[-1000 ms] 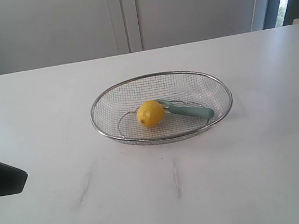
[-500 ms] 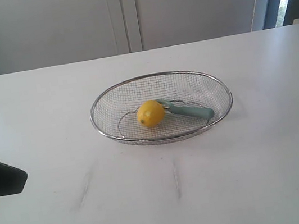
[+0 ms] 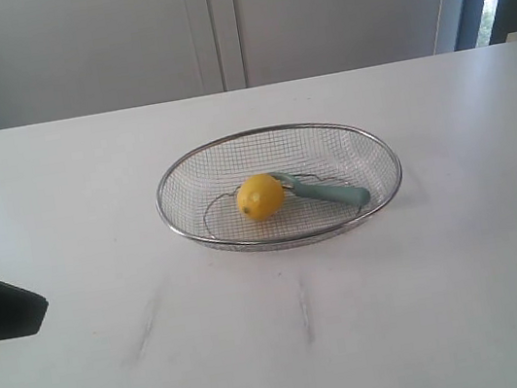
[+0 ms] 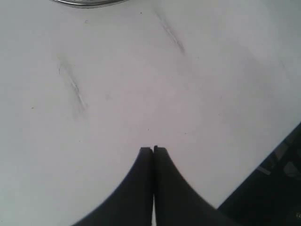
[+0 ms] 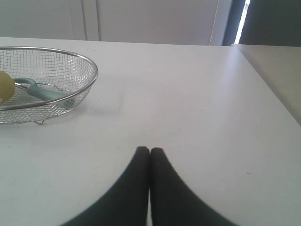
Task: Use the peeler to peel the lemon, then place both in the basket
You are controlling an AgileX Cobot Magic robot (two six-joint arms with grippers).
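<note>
Nothing moved, lemon (image 3: 260, 197), peeler (image 3: 329, 194) unmoved in basket (image 3: 268, 130)

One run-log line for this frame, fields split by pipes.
lemon in basket | peeler in basket beside lemon | left gripper shut, empty, over table | right gripper shut, empty, outside basket

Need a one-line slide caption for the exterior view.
Lemon and teal peeler lie together inside the wire basket on the white table.
</note>
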